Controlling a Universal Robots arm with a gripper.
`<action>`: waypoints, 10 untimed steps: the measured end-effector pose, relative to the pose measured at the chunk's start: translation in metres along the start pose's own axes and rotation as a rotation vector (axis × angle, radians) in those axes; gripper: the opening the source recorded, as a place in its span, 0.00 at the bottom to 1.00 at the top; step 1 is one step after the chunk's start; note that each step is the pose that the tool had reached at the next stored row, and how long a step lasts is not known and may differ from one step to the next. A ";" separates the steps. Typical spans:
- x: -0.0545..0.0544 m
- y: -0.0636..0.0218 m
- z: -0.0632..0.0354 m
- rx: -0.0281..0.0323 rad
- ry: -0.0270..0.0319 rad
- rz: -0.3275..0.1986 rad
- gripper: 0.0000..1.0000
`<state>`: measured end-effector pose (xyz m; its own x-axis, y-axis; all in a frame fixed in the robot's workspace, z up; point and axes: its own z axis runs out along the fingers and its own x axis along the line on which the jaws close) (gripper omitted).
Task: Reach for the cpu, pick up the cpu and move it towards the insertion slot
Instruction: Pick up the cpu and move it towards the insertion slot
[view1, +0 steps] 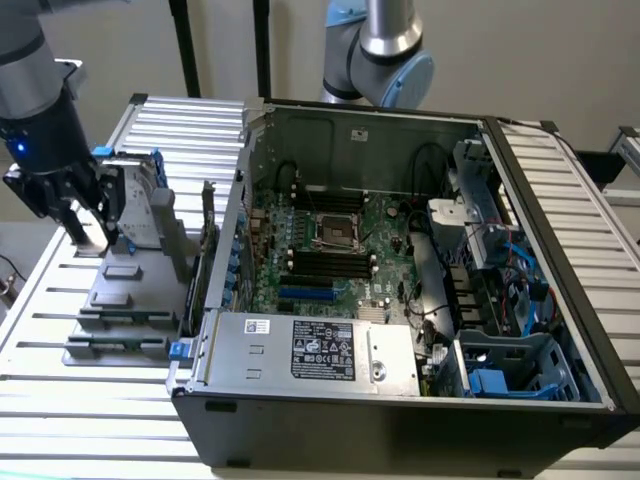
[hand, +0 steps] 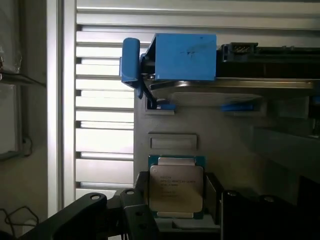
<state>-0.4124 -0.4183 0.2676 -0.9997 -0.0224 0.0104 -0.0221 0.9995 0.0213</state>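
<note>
Exterior view: tool (view1: 92, 236) low over grey holder (view1: 125, 300) on slatted worktop (view1: 100, 420), at exterior view's left of open computer case (view1: 400, 425). Insertion slot (view1: 335, 230) well apart, mid green motherboard (view1: 390, 245). Wrist view, close in: cpu (hand: 176, 187) held above holder, metal top up, between fingers (hand: 137, 220) — fingers closed on its two edges. Blue-bracketed drive (hand: 185, 57) beyond.

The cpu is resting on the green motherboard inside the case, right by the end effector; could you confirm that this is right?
Not quite. The cpu is held in the gripper above the grey holder outside the case, not on the green motherboard. The rest holds: it is right by the end effector. The wrist view shows this.
</note>
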 end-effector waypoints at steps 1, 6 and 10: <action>-0.001 0.0001 -0.0045 0.0002 0.0002 0.000 0.55; -0.011 0.0004 -0.0273 -0.0001 -0.0001 0.000 0.55; -0.028 0.0003 -0.0458 0.0000 0.0009 0.000 0.55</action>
<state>-0.3840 -0.4183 0.3131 -0.9997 -0.0223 0.0113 -0.0220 0.9995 0.0213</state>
